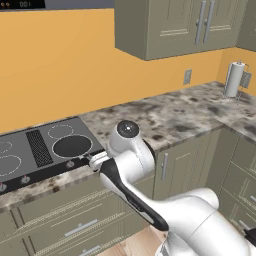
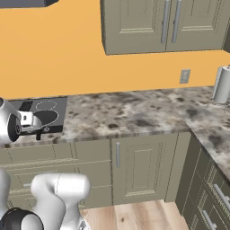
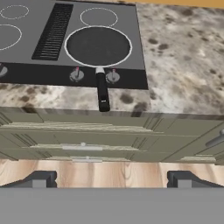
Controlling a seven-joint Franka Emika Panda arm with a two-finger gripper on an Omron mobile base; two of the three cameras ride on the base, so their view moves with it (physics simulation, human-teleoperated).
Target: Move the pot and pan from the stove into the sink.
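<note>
The pan (image 3: 98, 46) is a shallow black round pan on the stove's right front burner, also seen from the base cameras (image 1: 72, 146) (image 2: 45, 117). Its long dark handle (image 3: 102, 92) sticks out over the front knobs and the counter edge. The stove (image 3: 30, 48) is a flat dark cooktop with white rings and a ribbed centre strip (image 1: 39, 148). My gripper (image 3: 111, 180) hangs open and empty in front of the counter, level with the handle's end and back from it. The pot and the sink are out of view.
Speckled stone counter (image 1: 165, 117) runs right of the stove to a corner holding a paper towel roll (image 1: 233, 79). Olive wall cabinets (image 1: 175, 25) hang above it. Drawers and doors with bar handles (image 3: 81, 148) sit below the counter edge, over a wooden floor.
</note>
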